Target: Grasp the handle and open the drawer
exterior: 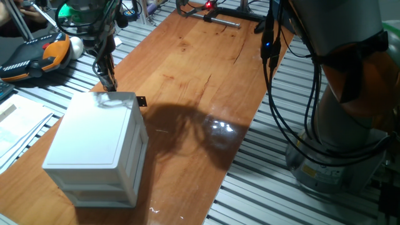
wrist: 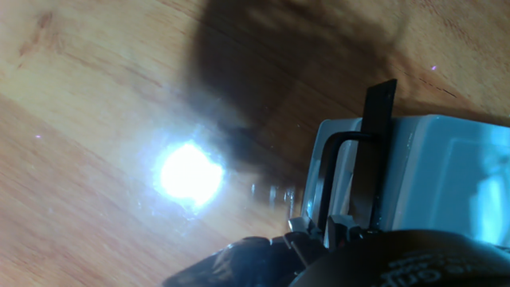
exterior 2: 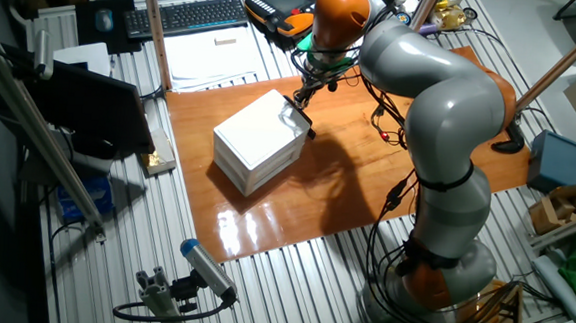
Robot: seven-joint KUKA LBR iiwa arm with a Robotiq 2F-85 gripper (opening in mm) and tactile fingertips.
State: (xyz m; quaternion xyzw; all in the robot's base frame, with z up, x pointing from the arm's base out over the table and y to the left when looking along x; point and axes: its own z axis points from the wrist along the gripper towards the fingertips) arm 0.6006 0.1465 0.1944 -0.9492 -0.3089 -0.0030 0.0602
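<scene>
Here, a small white cabinet (exterior: 100, 150) sits on the brown wooden counter (exterior: 206, 69), near its left edge in one fixed view. The drawer (exterior: 139, 131) is the top tray of that cabinet, and it looks pushed in, level with the front of the trays below it. The handle (exterior: 141, 101) is a long black bar across the drawer's front, with one end sticking out past the corner.

The hand (exterior: 109, 84) hangs down from the big grey arm (exterior 2: 441, 111) and sits right at the back top edge of the cabinet, with its fingers around the handle. From these 2 fixed views, I cannot tell if the hand is open or closed.

In the hand view, the handle (wrist: 379, 108) shows as a black strip standing up past the white box edge (wrist: 446, 171), with a bright spot of light (wrist: 190, 173) shining on the wood beside it. Dark parts of the hand fill the bottom of that view, and they are blurry.

Past the counter's far end lies a black clamp (exterior: 219, 14).
</scene>
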